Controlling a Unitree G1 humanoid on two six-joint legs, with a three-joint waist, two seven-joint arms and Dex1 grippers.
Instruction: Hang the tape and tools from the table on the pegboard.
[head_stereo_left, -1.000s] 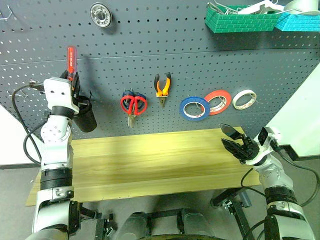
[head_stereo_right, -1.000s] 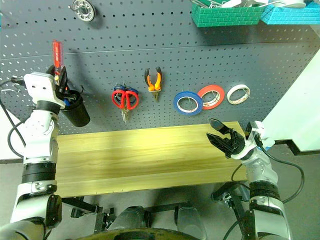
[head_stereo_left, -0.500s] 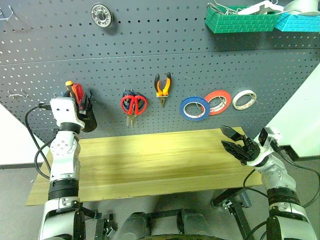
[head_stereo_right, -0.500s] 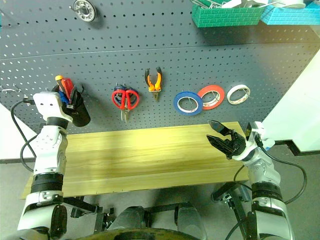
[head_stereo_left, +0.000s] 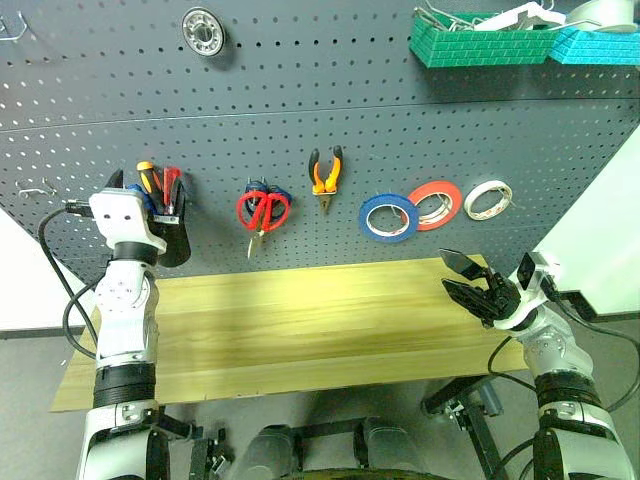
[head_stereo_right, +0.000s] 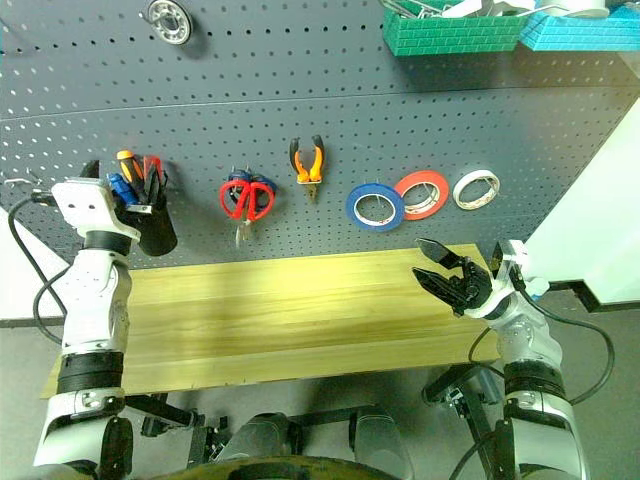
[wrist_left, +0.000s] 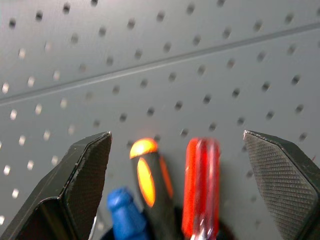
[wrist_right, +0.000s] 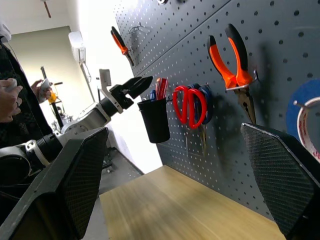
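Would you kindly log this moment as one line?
left gripper: open at cup | red-handled screwdriver: in cup | right gripper: open | table: bare

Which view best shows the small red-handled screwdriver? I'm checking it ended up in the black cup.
The left wrist view: the small red-handled screwdriver fills the middle, close up. The eye views show it tiny in the black cup; the right wrist view shows it from the side.
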